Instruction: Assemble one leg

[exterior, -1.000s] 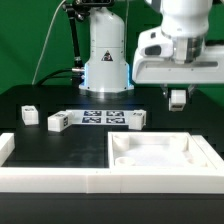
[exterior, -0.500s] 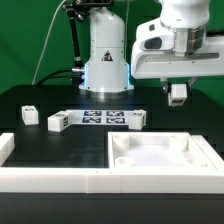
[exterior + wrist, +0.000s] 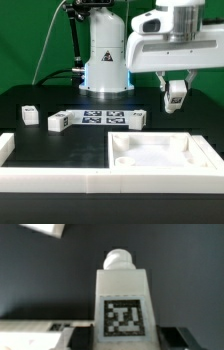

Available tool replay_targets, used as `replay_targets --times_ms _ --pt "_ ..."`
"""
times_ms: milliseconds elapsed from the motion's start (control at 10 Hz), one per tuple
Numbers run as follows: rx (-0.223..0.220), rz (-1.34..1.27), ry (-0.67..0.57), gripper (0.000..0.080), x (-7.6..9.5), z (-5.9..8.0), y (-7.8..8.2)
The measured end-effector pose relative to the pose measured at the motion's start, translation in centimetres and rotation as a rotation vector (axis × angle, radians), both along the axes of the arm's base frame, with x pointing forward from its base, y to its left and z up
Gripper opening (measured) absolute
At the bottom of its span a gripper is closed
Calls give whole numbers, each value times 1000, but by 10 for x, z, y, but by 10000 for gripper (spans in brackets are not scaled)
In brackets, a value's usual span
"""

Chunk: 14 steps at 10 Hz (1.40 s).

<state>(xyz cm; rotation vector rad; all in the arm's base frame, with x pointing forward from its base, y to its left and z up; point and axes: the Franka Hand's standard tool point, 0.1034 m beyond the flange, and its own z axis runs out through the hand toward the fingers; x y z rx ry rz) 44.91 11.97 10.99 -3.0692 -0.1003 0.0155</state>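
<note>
Gripping the leg (image 3: 122, 288) tilted, clear of the bench (image 3: 40, 98), the hand (image 3: 176, 99) hangs behind the white panel (image 3: 160, 172), exterior view's right, probably staging it for a corner hole.

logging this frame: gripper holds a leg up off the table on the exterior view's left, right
Not the left. The gripper holds the leg up off the table on the exterior view's right; the exterior view shows it.
</note>
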Motion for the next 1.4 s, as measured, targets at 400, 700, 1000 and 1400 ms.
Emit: replay_targets --times_ms 400,700,1000,1400 --pt "41 8 -304 291 19 9 1" --pt "38 42 -285 291 27 7 3" --pt "40 114 -329 291 69 12 3" --pt "33 143 -337 291 97 18 -7"
